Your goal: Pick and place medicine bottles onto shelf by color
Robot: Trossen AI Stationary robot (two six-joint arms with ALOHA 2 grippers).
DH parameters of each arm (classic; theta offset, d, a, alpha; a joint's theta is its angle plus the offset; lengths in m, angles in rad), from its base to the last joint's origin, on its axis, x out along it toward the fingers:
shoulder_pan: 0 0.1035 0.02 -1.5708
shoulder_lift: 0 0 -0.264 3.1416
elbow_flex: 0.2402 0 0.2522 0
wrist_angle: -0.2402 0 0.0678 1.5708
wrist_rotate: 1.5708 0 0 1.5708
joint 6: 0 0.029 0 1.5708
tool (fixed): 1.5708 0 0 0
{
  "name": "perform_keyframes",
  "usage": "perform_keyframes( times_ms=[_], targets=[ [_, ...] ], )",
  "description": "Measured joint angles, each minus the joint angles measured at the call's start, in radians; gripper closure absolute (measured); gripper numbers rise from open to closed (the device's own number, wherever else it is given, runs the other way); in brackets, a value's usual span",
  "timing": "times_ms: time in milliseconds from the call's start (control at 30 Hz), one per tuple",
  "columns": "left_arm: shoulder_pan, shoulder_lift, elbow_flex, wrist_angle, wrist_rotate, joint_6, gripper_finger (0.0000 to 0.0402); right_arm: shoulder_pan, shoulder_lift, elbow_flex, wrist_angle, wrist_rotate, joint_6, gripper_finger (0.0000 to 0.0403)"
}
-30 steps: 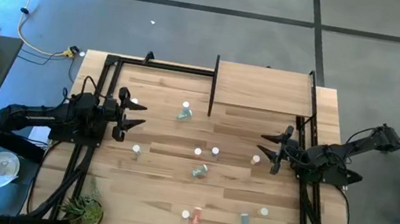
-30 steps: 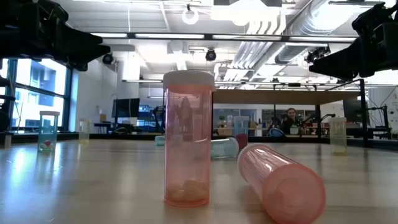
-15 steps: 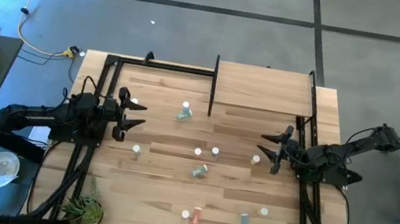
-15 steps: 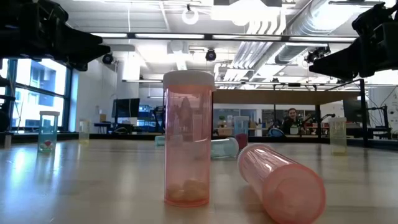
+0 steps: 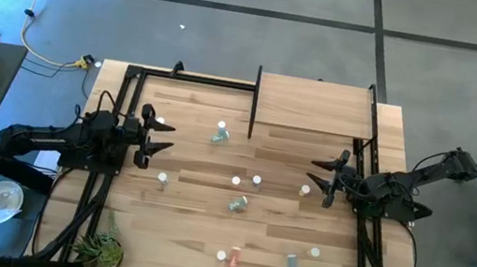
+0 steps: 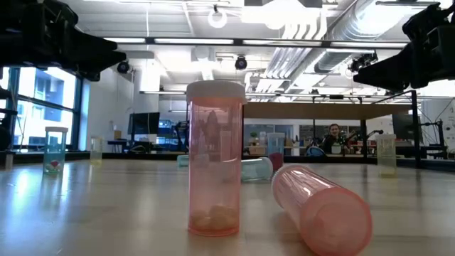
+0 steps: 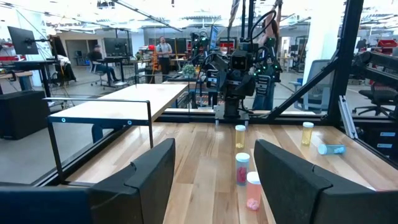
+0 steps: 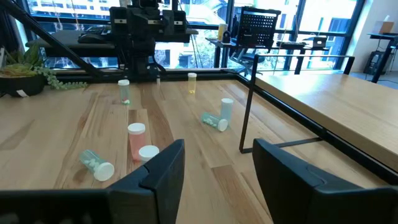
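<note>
Several medicine bottles with white caps are scattered over the table; some stand and some lie on their sides. A pink one (image 6: 215,160) stands upright near the front edge, and another pink one (image 6: 323,206) lies beside it. A teal one (image 5: 219,134) stands nearer the far side. The shelf (image 5: 313,107), a raised light-wood panel on black posts, is at the far right. My left gripper (image 5: 160,136) hovers open at the table's left side, level, with nothing between its fingers (image 7: 149,180). At the right side my right gripper (image 5: 319,176) hovers open and holds nothing.
A small potted plant (image 5: 98,250) stands at the near left corner. Black frame rails (image 5: 195,78) run along the far edge and down both sides. Bare wood lies between the two grippers, around the bottles in the middle (image 5: 237,203).
</note>
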Motion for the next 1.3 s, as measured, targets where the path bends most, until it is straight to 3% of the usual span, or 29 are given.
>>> perform_keyframes(
  times_ms=[633, 800, 933, 1100, 1300],
  targets=[
    [0.000, 0.000, 0.000, 0.040, -0.003, -0.006, 0.0192, 0.000, 0.000, 0.000, 0.000, 0.000, 0.000, 0.0221],
    [0.000, 0.000, 0.000, 0.189, -0.087, 0.009, 0.0192, 0.000, 0.000, 0.000, 0.000, 0.000, 0.000, 0.0221],
    [0.002, 0.020, 0.037, 0.212, -0.145, 0.063, 0.0192, 0.000, 0.000, 0.000, 0.000, 0.000, 0.000, 0.0221],
    [0.004, 0.134, 0.119, 0.197, -0.184, 0.108, 0.0192, 0.000, 0.000, 0.000, 0.000, 0.000, 0.000, 0.0221],
    [0.024, 0.371, 0.237, 0.151, -0.258, 0.204, 0.0192, 0.000, 0.000, 0.000, 0.000, 0.000, 0.000, 0.0221]
  ],
)
